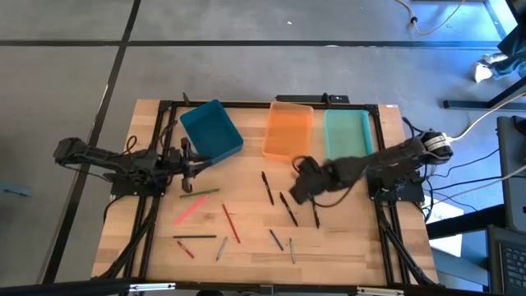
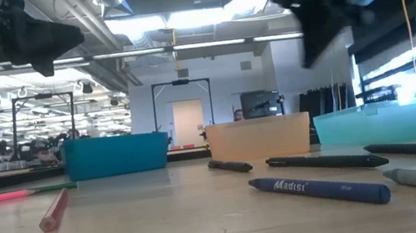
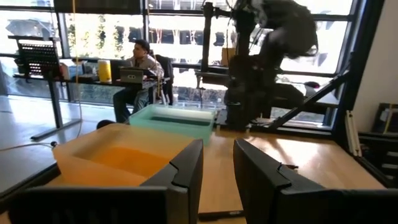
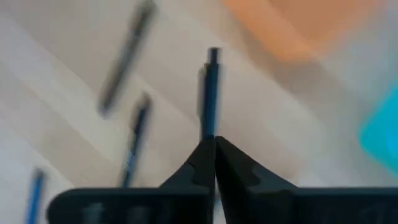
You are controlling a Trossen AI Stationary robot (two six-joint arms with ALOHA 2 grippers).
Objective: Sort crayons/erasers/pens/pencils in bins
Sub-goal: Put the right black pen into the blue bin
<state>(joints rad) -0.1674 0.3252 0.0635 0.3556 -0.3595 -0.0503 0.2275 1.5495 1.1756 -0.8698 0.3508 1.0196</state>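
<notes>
- Wooden table point(image 1: 345, 247), front edge: several sticks lie loose here, among them a grey-blue crayon point(image 2: 318, 188) and a red pencil point(image 2: 54, 211) in the low view. None of these is sorted.
- Mid-table: more loose sticks, including a pink one point(image 1: 190, 210), a green one point(image 1: 200, 193) and black pens point(image 1: 268, 187).
- Right gripper point(image 4: 214, 146): fingers pressed together with nothing between them, held lifted above the table near the orange bin point(image 1: 289, 128).
- Left gripper point(image 3: 217, 163): fingers spread with nothing between them, waiting beside the teal-blue bin point(image 1: 211, 130).
- Far side: the teal-blue, orange and mint green bin point(image 1: 347, 131) stand in a row. No stick is visible inside any of them in the high view.
- Assessment: sorting appears barely begun; roughly a dozen sticks remain on the table.
</notes>
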